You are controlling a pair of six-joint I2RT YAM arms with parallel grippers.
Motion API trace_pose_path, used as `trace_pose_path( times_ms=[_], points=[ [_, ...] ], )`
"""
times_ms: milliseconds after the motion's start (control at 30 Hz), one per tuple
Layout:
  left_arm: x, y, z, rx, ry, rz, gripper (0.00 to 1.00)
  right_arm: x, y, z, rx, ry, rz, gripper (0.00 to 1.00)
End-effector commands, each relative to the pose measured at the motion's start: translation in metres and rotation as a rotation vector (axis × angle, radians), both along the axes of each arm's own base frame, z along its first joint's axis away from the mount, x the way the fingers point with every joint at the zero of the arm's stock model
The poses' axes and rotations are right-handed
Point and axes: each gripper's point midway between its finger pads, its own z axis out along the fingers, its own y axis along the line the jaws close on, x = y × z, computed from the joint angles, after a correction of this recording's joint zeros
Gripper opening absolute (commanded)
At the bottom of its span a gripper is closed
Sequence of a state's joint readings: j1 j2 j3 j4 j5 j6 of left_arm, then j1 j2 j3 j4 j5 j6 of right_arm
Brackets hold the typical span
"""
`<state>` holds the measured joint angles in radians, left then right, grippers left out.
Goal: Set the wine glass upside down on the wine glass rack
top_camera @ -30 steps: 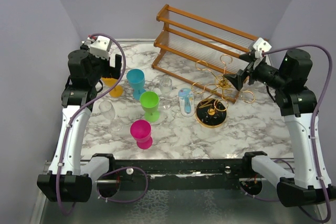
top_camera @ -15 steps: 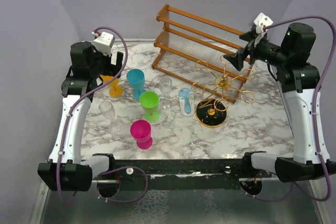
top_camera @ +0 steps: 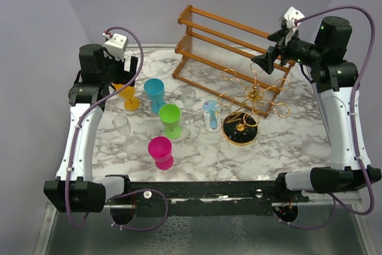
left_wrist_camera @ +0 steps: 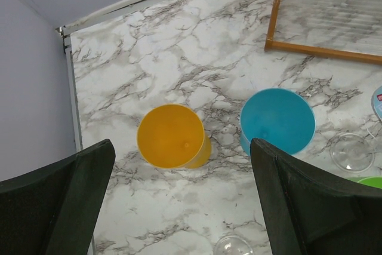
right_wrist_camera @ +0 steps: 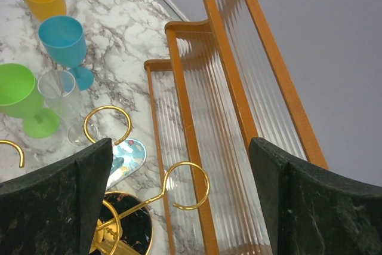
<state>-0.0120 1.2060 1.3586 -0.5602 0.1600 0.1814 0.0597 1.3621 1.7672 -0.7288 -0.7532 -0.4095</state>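
The gold wire wine glass rack point(top_camera: 249, 101) stands on its round black base point(top_camera: 240, 131) right of centre. Its loops point(right_wrist_camera: 188, 186) and base point(right_wrist_camera: 126, 226) also show in the right wrist view. One clear wine glass point(top_camera: 188, 97) stands upright mid-table, also in the right wrist view point(right_wrist_camera: 59, 92). Another clear glass point(top_camera: 122, 125) stands at the left. My left gripper point(top_camera: 128, 70) is open and empty, high above the orange goblet point(left_wrist_camera: 171, 135). My right gripper point(top_camera: 261, 64) is open and empty, raised above the rack's far side.
Coloured goblets stand upright: orange point(top_camera: 129, 96), blue point(top_camera: 155, 92), green point(top_camera: 170, 118), pink point(top_camera: 160, 149). A pale blue patterned item point(top_camera: 210, 115) lies beside the rack base. The brown wooden slatted shelf point(top_camera: 230, 46) stands at the back, just behind the gold rack.
My right gripper has risen and moved back, from beside the gold rack to above its far side. My left gripper has barely moved. Nothing on the table has moved.
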Motion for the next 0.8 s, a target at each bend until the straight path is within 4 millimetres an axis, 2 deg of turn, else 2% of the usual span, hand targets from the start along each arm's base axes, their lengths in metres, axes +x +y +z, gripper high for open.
trace_pose_path(
  times_ms=[0, 67, 200, 400, 600, 767],
  points=[
    [0.002, 0.017, 0.010, -0.011, -0.032, 0.090, 0.99, -0.010, -0.002, 0.002, -0.003, -0.024, -0.004, 0.96],
    [0.002, 0.024, 0.013, -0.041, -0.043, 0.121, 0.99, -0.007, -0.004, 0.001, -0.007, -0.018, -0.023, 0.96],
    [0.001, 0.035, 0.001, -0.112, -0.027, 0.145, 0.99, -0.004, -0.007, -0.001, -0.014, 0.003, -0.041, 0.96],
    [0.010, 0.060, -0.016, -0.151, 0.019, 0.216, 0.98, -0.006, -0.011, -0.002, -0.026, 0.023, -0.063, 0.96],
    [0.015, 0.081, -0.040, -0.154, 0.070, 0.261, 0.90, -0.010, -0.014, -0.007, -0.027, 0.015, -0.085, 0.96],
    [0.022, 0.084, -0.054, -0.151, 0.108, 0.257, 0.85, -0.010, -0.015, -0.012, -0.028, 0.011, -0.090, 0.96]
  ],
)
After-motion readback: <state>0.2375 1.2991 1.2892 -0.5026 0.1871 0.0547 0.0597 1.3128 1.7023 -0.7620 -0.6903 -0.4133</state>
